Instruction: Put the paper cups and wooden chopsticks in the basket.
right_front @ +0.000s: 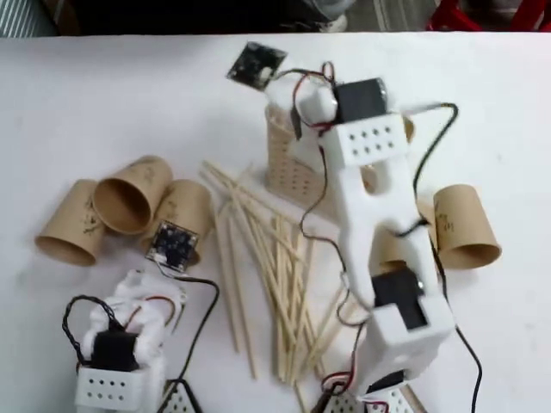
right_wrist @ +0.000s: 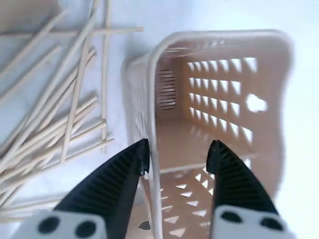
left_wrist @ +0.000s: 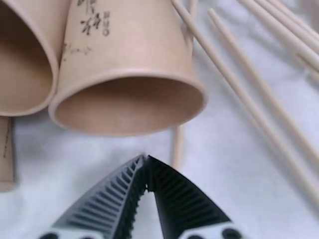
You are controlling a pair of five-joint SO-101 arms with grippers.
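On the table [right_front: 77, 103], at nine o'clock, we count three smooth tan paper cups [right_front: 129, 198] on their sides, two more at three. Slim wooden chopsticks [right_front: 275, 267], too tangled to count, fan mid-table. One latticed basket [right_front: 288, 168] sits at twelve; the right gripper [right_wrist: 179, 149] gapes over its rim, the left gripper [left_wrist: 146, 167] is clenched, empty.

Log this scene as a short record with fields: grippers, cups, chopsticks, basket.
left gripper: shut, empty, just short of the mouth of a lying cup
right gripper: open, empty, over the basket
cups: three lying on the left, at least two more on the right
chopsticks: loose pile on the table, between the cup groups
basket contents: nothing in the part that shows
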